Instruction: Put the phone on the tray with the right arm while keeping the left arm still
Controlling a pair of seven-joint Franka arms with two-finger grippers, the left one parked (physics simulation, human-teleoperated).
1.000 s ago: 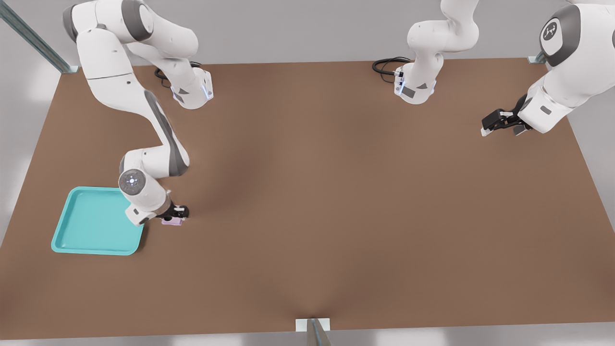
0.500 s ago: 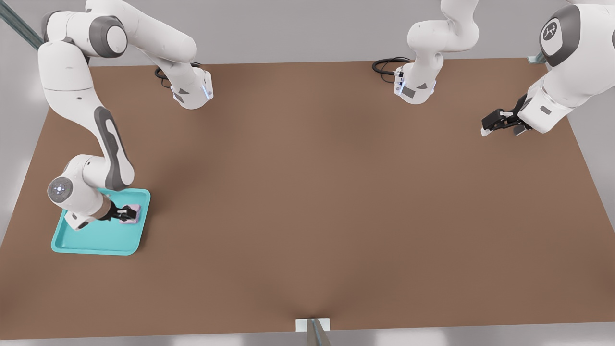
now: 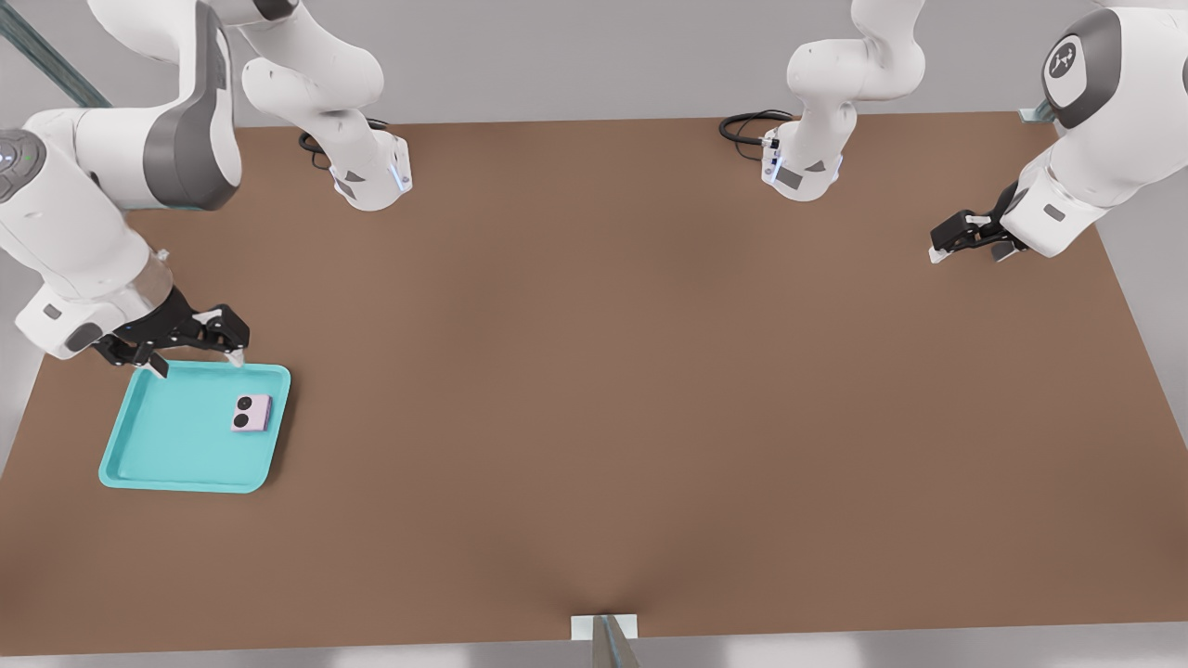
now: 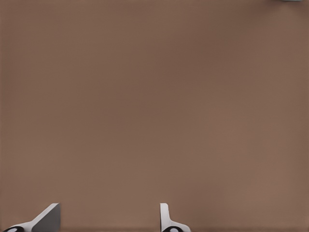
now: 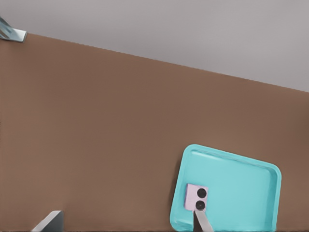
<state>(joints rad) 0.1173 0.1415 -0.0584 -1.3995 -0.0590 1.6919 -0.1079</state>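
Note:
The pale lilac-pink phone [image 3: 251, 414] lies flat inside the turquoise tray [image 3: 158, 445], close to the rim on the front view's right, its two black lenses facing up. My gripper [image 3: 198, 361] hangs open and empty above the tray's far edge, well clear of the phone. The right wrist view looks down on the tray [image 5: 241, 193] with the phone [image 5: 196, 197] resting near one rim, and one fingertip [image 5: 203, 221] overlaps the tray's edge. The left arm [image 3: 1067, 176] is parked over the table's far side at the front view's right.
The brown table [image 3: 603, 371] carries the tray near its edge on the front view's left. Two arm bases [image 3: 371, 176] [image 3: 803, 167] with black cables stand along the back edge. A metal bracket [image 3: 603, 631] sits at the middle of the front edge.
My gripper carried the phone from the table beside the tray onto the tray, let it go, opened, and rose toward the tray's far edge. The phone now lies alone in the tray.

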